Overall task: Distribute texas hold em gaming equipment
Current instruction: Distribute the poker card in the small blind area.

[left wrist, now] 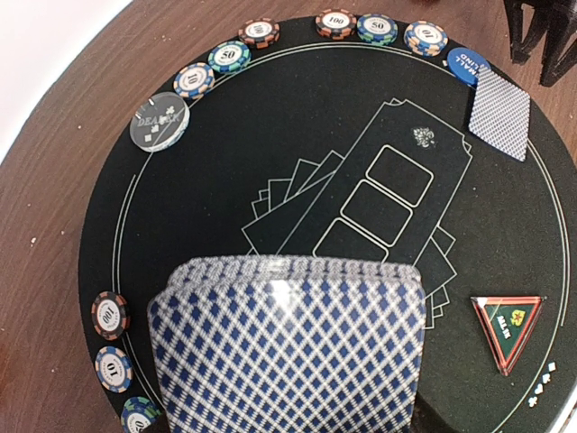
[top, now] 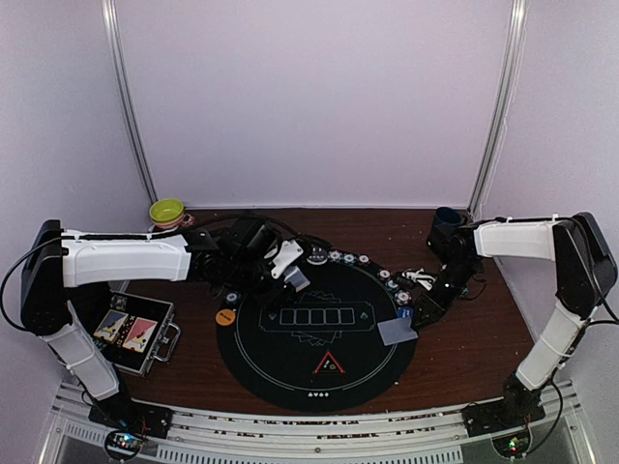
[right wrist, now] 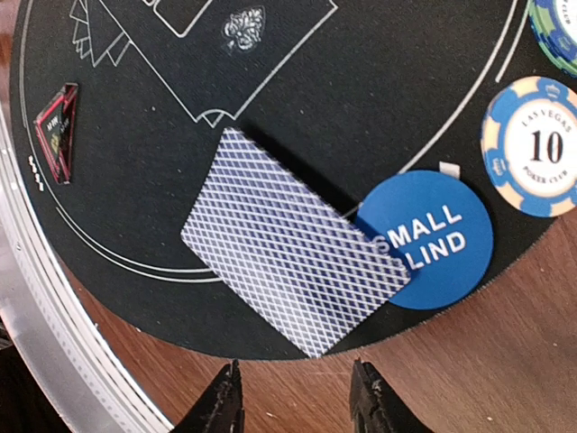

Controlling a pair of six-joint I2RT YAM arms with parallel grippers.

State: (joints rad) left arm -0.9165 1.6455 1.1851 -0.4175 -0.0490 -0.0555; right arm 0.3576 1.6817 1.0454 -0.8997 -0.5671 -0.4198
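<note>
a brown wooden table (top: 464,358) walled in white carries a round black mat (top: 271,372), and the job in hand looks like dealing. the left gripper (top: 290,269) hangs over the mat's far left part, clamped on the deck (left wrist: 288,352), whose patterned backs fill the lower half of its wrist view. the right gripper (right wrist: 296,397) sits low at the mat's right rim, over bare wood, its jaws apart with nothing between them. just ahead of its tips a single card (right wrist: 293,266) lies face down on the mat, one corner overlapping the blue small blind button (right wrist: 437,244) and another reaching the mat's edge. chips (left wrist: 229,57) run in an arc along the far rim, with a few more at the left rim, and a grey dealer disc (left wrist: 160,124) sits among them. the red triangle marker (left wrist: 507,329) lies near the mat's front, and an orange button (top: 225,316) rests at the left rim. a bowl (top: 166,210) and a mug (top: 447,220) stand at the back corners, and an open case (top: 135,333) lies on the left. i judge this seat only partly served, since a hold em hand needs two cards and other seats show none. the next move probably calls for the right gripper to go back to the deck and pinch off only the top card. the risk there is dragging several cards out at once, or nudging the laid card off the mat.
</note>
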